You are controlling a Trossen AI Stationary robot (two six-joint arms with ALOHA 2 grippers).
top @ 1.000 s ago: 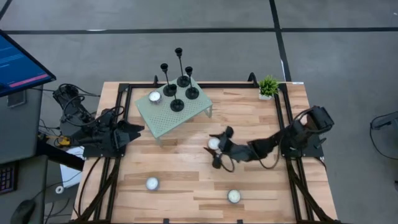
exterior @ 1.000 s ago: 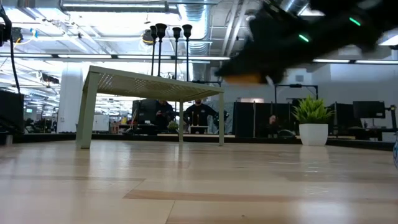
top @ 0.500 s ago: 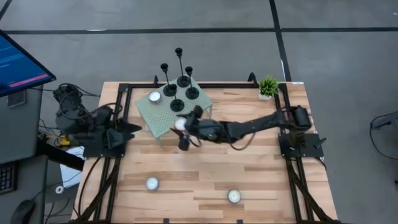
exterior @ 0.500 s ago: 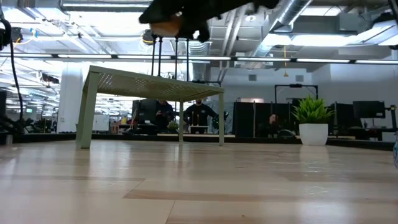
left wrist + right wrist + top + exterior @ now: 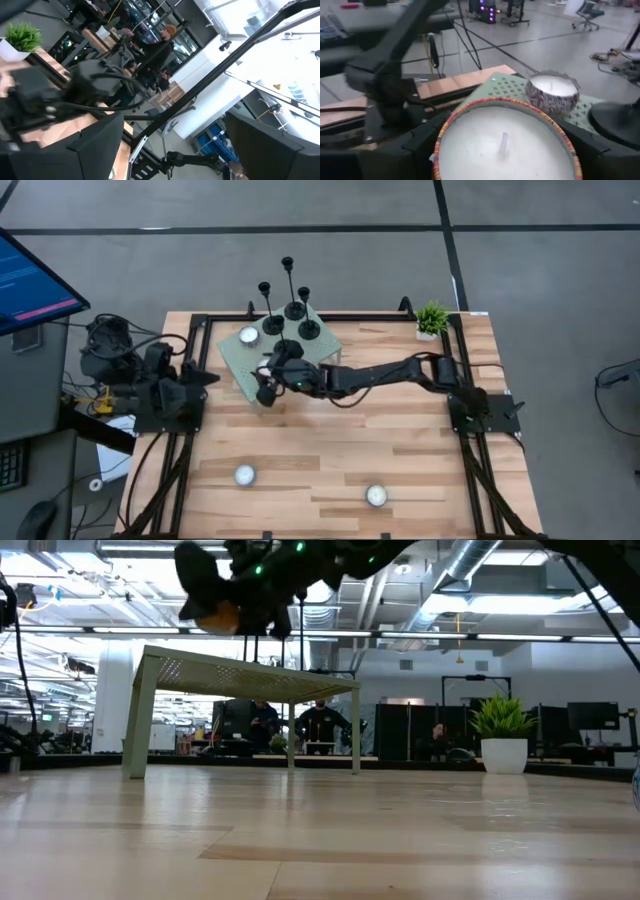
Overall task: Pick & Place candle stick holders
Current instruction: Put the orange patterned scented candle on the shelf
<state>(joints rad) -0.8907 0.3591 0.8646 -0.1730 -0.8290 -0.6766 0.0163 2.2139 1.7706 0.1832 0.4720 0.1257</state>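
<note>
Near edge of the desk (image 5: 330, 480): two tealights (image 5: 245, 475) lie well apart, untouched. Mid-desk: the right gripper (image 5: 268, 383) reaches across to the near corner of the green stand (image 5: 262, 380), its jaws closed on a candle (image 5: 505, 142) whose white wax and wick fill the right wrist view. Another tealight (image 5: 553, 90) sits just beyond on the perforated top. The left gripper (image 5: 200, 378) waits at the desk's left edge, clear of the stand; whether its jaws are open cannot be told.

Far part of the stand: four holders (image 5: 285, 348) stand upright in a cluster, the tallest (image 5: 291, 285) at the back; in the low view their stems (image 5: 256, 625) rise above the stand top, partly behind the arm.

Handling, as a judgement: the holders are probably rigid metal, light, and top-heavy for their narrow bases, so a sideways knock could topple one into its neighbours. The smooth thin stem may slip or pivot between the jaws. The likely best hold is low on the stem, just above the disc base, approached from the open side of the cluster and lifted straight up.
</note>
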